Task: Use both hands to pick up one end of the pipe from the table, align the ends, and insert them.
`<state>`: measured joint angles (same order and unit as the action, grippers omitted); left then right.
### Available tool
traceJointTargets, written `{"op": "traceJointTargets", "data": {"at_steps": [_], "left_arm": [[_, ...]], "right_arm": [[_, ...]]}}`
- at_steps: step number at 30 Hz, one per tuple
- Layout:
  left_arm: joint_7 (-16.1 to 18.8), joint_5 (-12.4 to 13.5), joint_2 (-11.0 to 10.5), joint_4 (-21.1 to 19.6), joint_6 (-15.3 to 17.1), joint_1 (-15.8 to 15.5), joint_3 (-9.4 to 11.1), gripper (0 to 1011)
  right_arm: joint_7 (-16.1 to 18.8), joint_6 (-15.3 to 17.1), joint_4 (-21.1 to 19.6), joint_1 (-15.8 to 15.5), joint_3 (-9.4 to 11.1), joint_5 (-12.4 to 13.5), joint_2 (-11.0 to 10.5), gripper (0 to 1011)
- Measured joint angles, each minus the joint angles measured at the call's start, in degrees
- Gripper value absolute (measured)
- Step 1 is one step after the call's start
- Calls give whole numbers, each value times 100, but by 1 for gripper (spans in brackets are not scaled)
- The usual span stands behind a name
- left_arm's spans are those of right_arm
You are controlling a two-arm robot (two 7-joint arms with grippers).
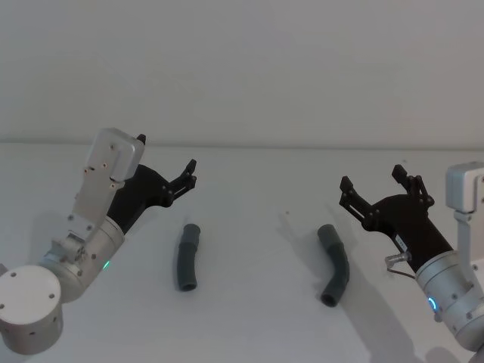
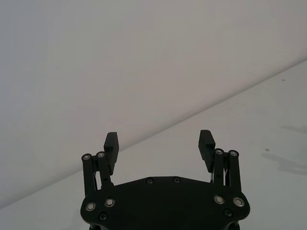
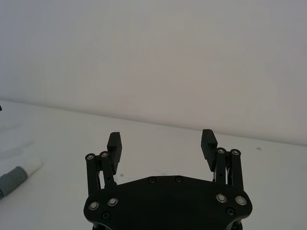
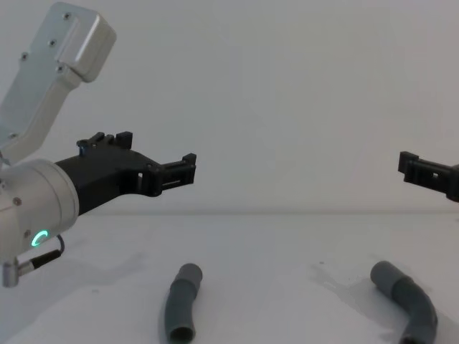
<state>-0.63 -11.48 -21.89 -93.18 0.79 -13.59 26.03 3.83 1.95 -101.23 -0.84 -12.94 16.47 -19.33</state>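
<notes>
Two bent dark-grey pipe pieces lie apart on the white table [image 1: 257, 310]: the left piece [image 1: 187, 259] [image 4: 181, 301] and the right piece [image 1: 333, 266] [image 4: 413, 301]. My left gripper [image 1: 166, 155] [image 2: 159, 139] [image 4: 152, 153] hovers open above and behind the left piece, holding nothing. My right gripper [image 1: 372, 178] [image 3: 160, 139] [image 4: 423, 170] hangs open above and to the right of the right piece, also holding nothing. In the right wrist view a grey cuff with a white tip [image 3: 21, 171] lies on the table at the edge, well away from the fingers.
A plain white wall [image 1: 242, 68] rises behind the table's far edge. Bare table surface lies between the two pipe pieces and in front of them.
</notes>
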Motion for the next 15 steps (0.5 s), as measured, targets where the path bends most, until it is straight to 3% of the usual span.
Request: {"op": "traceJointTargets", "data": {"at_steps": [15], "left_arm": [[0,0,0,0,0,0,0,1001]], "right_arm": [[0,0,0,0,0,0,0,1002]]}}
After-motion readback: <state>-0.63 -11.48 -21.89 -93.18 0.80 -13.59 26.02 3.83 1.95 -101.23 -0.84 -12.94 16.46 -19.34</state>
